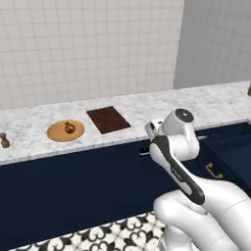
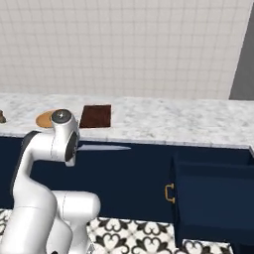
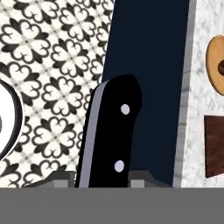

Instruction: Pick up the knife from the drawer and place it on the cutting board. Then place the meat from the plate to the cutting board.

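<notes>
Overhead, white wall tiles [image 1: 73, 44] back marble counter [image 2: 173, 121] (navy cabinets [image 1: 73, 191] below).

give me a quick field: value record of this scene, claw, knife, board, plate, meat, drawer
claw: shut on the knife, held in front of the navy cabinet fronts, below the counter edge
knife: black handle between the claw's tips; silver blade sticks out sideways in the right base view
cutting board: on the marble counter, bare
plate: on the counter, beside the cutting board
meat: on the plate
drawer: pulled open, brass handle on its front
task stage: knife out of the drawer, not yet on the cutting board
</notes>
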Robot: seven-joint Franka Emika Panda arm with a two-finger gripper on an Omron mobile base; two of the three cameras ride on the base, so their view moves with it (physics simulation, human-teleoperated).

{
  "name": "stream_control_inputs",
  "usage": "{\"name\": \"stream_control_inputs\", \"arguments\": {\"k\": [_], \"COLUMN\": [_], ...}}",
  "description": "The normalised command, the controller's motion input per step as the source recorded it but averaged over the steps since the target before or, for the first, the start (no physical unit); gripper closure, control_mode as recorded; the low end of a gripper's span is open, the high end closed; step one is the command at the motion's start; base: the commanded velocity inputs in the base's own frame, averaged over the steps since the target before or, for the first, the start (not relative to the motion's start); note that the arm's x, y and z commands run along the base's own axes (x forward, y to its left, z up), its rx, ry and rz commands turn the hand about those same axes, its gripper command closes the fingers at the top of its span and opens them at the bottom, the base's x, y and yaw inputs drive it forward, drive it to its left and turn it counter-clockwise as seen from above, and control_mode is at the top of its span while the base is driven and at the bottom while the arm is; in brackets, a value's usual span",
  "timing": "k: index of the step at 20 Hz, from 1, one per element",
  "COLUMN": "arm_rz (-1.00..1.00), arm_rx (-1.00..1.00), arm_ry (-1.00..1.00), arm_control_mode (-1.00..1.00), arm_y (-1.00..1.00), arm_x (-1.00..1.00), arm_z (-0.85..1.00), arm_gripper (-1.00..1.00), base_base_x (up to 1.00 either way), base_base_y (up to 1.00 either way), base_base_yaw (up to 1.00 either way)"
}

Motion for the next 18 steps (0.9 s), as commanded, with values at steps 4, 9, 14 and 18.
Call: {"name": "stream_control_inputs", "arguments": {"k": [4,9,14,18], "arm_rz": [0.00,0.00,0.00,0.00], "arm_rx": [0.00,0.00,0.00,0.00], "arm_ry": [0.00,0.00,0.00,0.00], "arm_control_mode": [1.00,1.00,1.00,1.00], "arm_y": [0.00,0.00,0.00,0.00], "arm_x": [0.00,0.00,0.00,0.00], "arm_z": [0.00,0.00,0.00,0.00], "arm_gripper": [1.00,1.00,1.00,1.00], "base_base_x": [0.73,0.80,0.70,0.84], "base_base_y": [0.03,0.08,0.13,0.22], "base_base_yaw": [0.51,0.32,0.01,0.00]}}
